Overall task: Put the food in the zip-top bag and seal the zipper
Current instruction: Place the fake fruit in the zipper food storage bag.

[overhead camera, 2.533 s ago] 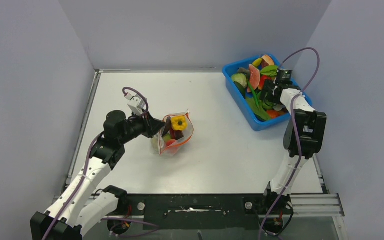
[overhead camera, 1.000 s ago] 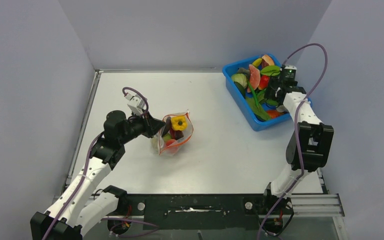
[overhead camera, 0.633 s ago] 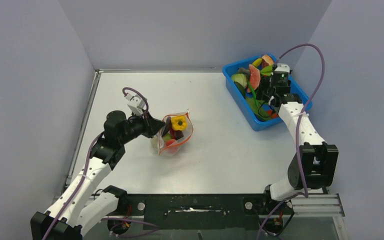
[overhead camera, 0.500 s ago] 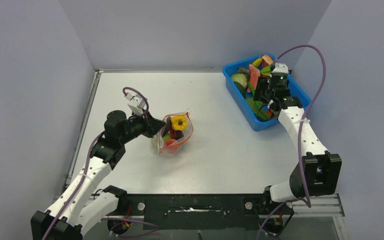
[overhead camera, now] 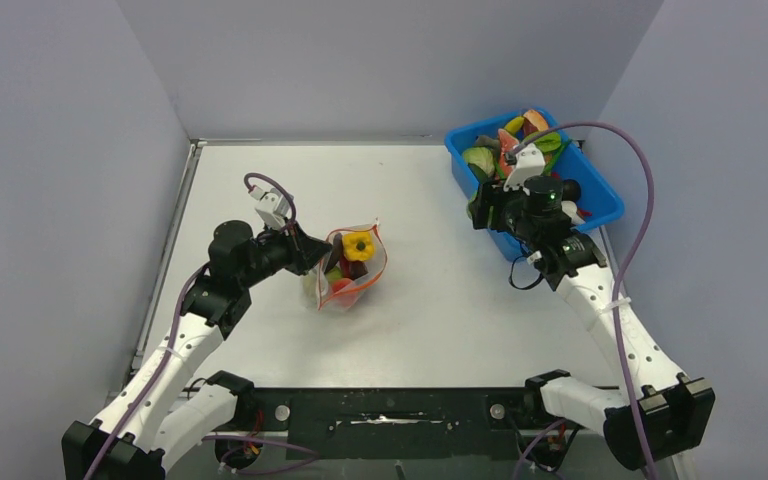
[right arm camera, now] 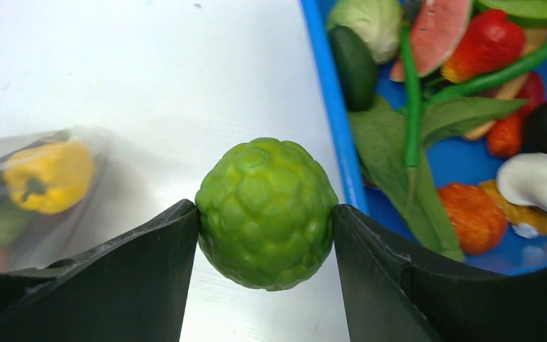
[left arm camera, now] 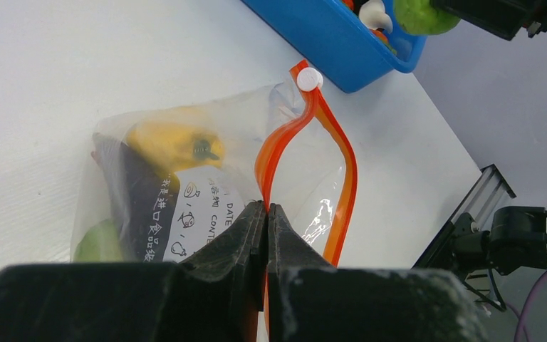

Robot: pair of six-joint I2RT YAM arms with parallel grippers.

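Observation:
The clear zip-top bag (overhead camera: 352, 268) stands open mid-table, holding a yellow pepper (overhead camera: 358, 245), a dark eggplant and other toy food. My left gripper (overhead camera: 317, 252) is shut on its orange-red zipper strip (left arm camera: 276, 160) and holds the mouth open; the white slider (left arm camera: 311, 79) sits at the strip's far end. My right gripper (overhead camera: 480, 208) is shut on a bumpy green round fruit (right arm camera: 266, 212), held in the air above the table just left of the blue tub (overhead camera: 508, 240). The bag with the pepper (right arm camera: 46, 174) shows at the left of the right wrist view.
The blue tub (right arm camera: 331, 92) at the back right holds several toy foods: watermelon slice (right arm camera: 434, 32), green beans, leaves, a mushroom (right arm camera: 538, 182), red and orange pieces. Grey walls enclose the table on three sides.
My right gripper has lifted the green round fruit out of the tub and swung left over its near rim toward the bag. The left arm and bag have not moved.

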